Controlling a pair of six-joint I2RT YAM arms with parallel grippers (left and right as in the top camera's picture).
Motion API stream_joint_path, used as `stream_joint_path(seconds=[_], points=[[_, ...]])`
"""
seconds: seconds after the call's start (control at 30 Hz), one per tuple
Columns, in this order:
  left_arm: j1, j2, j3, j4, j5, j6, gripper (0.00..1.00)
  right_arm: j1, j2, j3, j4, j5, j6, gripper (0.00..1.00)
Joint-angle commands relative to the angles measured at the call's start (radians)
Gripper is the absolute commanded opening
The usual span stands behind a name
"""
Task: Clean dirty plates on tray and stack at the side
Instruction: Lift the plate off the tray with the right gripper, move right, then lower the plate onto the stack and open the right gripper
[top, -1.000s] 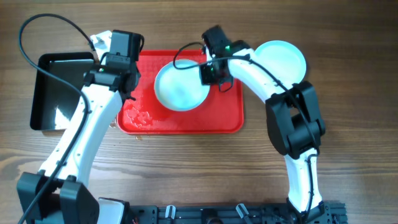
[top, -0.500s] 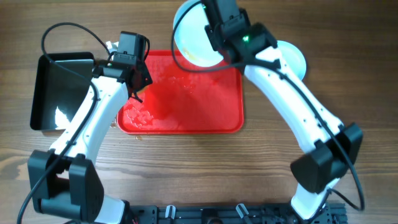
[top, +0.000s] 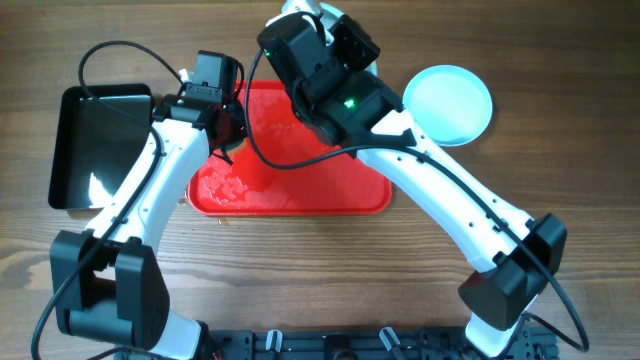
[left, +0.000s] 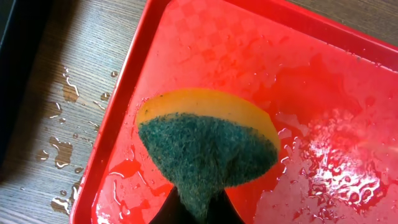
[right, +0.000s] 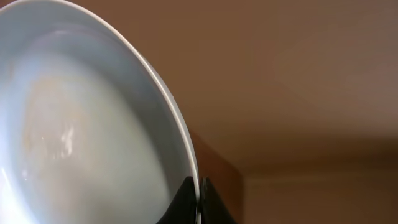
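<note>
Red tray (top: 300, 185) holds no plates: right gripper (right: 198, 200) clamps the lifted plate (right: 81, 137), yet to join the side plate (top: 447, 103); left gripper (left: 198, 208) pinches the sponge (left: 208, 149).

The white left arm (top: 150, 195) is reaching up from its near-left base with the elbow bent and the wrist angling downward. The left gripper (left: 198, 211) is pinching a yellow-and-green scouring sponge (left: 205, 143) between closed black fingers. The white right arm (top: 440, 190) is arcing from its near-right base toward the far side, with the wrist lifted high. The right gripper (right: 198, 200) is clamping the rim of a round pale blue-white plate (right: 81, 137), holding it tilted on edge.
</note>
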Motion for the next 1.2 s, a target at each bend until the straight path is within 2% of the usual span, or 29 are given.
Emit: stream_joint_path(seconds=[0.0, 0.13, 0.23, 0.33, 0.37, 0.4, 0.5, 0.6, 0.7, 0.9, 1.03, 1.17], points=[[-0.002, 0.01, -0.002, 0.004, 0.011, -0.013, 0.04, 0.007, -0.01, 0.017, 0.027, 0.135, -0.033, 0.04], [-0.002, 0.01, -0.002, 0.005, 0.011, -0.013, 0.04, 0.006, -0.01, 0.017, 0.038, 0.137, 0.011, 0.04], [-0.002, 0.01, -0.002, 0.003, 0.011, -0.013, 0.04, 0.003, -0.01, 0.017, 0.021, 0.133, 0.116, 0.04], [-0.002, 0.01, -0.002, 0.003, 0.011, -0.013, 0.04, -0.026, -0.01, 0.017, -0.059, 0.031, 0.274, 0.04], [-0.002, 0.01, -0.002, 0.003, 0.011, -0.013, 0.04, -0.065, -0.01, 0.017, -0.143, -0.105, 0.406, 0.04], [-0.002, 0.01, -0.002, 0.003, 0.011, -0.013, 0.04, -0.097, -0.01, 0.017, -0.192, -0.207, 0.476, 0.04], [-0.002, 0.01, -0.002, 0.003, 0.011, -0.013, 0.04, -0.217, -0.01, 0.017, -0.286, -0.548, 0.605, 0.04], [-0.002, 0.01, -0.002, 0.003, 0.011, -0.013, 0.04, -0.401, -0.009, 0.01, -0.314, -0.915, 0.635, 0.04], [-0.002, 0.01, -0.002, 0.003, 0.011, -0.013, 0.04, -0.578, -0.006, -0.006, -0.306, -1.122, 0.636, 0.04], [-0.002, 0.01, -0.002, 0.003, 0.011, -0.013, 0.04, -0.866, -0.004, -0.156, -0.219, -1.234, 0.661, 0.04], [-0.002, 0.01, -0.002, 0.006, 0.011, -0.013, 0.04, -0.946, -0.004, -0.333, -0.07, -1.234, 0.695, 0.04], [-0.002, 0.01, -0.002, 0.006, 0.011, -0.013, 0.04, -0.961, -0.004, -0.474, 0.076, -1.233, 0.732, 0.04]])
